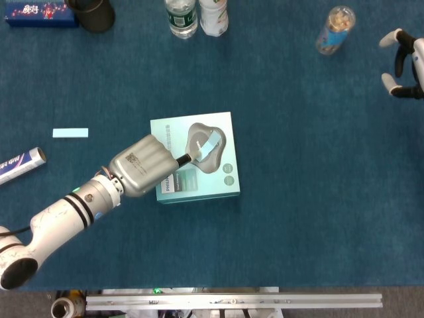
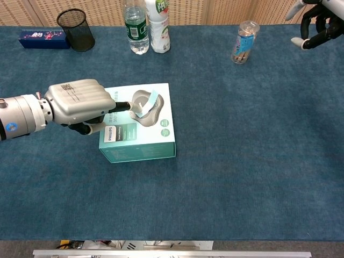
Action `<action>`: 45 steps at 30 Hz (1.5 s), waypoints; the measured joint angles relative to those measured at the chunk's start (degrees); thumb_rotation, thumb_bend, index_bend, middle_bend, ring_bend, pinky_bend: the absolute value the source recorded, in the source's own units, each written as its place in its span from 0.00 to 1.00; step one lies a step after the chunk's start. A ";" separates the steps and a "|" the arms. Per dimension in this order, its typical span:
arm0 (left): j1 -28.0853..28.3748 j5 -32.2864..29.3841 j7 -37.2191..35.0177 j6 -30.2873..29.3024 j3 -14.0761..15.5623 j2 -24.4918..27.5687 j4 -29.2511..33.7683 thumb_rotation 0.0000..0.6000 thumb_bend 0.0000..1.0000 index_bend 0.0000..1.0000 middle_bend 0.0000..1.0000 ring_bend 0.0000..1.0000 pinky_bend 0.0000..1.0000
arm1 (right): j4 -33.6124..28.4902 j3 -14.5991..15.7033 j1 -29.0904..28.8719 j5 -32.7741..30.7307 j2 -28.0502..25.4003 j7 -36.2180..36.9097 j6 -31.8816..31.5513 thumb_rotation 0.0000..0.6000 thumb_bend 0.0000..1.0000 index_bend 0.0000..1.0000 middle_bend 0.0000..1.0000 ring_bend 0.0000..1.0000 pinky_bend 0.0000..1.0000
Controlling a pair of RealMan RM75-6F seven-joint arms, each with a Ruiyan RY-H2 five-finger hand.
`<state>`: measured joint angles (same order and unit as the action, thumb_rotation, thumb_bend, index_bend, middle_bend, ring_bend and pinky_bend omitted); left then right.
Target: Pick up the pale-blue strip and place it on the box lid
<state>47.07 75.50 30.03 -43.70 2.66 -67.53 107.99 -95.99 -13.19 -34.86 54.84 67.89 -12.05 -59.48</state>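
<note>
The teal box (image 1: 199, 182) (image 2: 141, 145) lies flat mid-table, its lid facing up. A pale-blue strip (image 1: 209, 144) (image 2: 147, 103) slants over the grey picture on the lid, its lower end at the white fingertips (image 1: 185, 158) of my left hand (image 1: 142, 165) (image 2: 79, 102). That hand comes in from the left over the box's left edge. A second pale-blue strip (image 1: 70, 132) lies on the cloth further left. My right hand (image 1: 404, 63) (image 2: 314, 24) hovers at the far right with its fingers apart and holds nothing.
Two bottles (image 1: 197, 16) stand at the back centre, with a clear jar (image 1: 333, 28) to their right. A black mesh cup (image 2: 75, 29) and a dark blue box (image 2: 44, 38) are at the back left. A tube (image 1: 21, 165) lies at the left edge.
</note>
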 measured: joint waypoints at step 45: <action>-7.35 4.87 -10.83 -13.37 -0.05 3.38 -2.95 1.00 0.59 0.06 0.70 0.73 0.87 | -3.17 0.64 5.24 1.99 -5.04 2.28 -4.65 1.00 0.27 0.36 0.65 0.70 0.97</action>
<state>39.72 80.37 19.20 -57.07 2.62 -64.15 105.04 -99.16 -12.55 -29.62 56.83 62.86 -9.77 -64.12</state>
